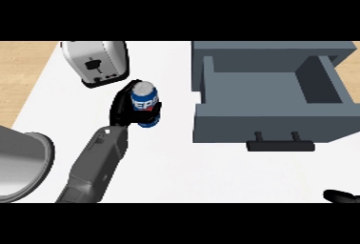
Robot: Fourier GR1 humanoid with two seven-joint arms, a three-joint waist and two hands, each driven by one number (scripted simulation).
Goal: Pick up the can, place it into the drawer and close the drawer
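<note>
The white counter (211, 176) carries an open grey drawer (267, 123) at the right, its dark handle (280, 145) facing the near edge. The left forearm (95, 167) slants in from the lower left toward the middle. A silver toaster (97, 62) stands at the far left. The left hand (121, 109) is curled round the blue can (145, 104), just left of the drawer and near the toaster. The can's long axis runs almost straight up the view, silver top toward the far edge. Only a sliver of the right hand (342, 196) shows at the lower right corner; I cannot tell its state.
</note>
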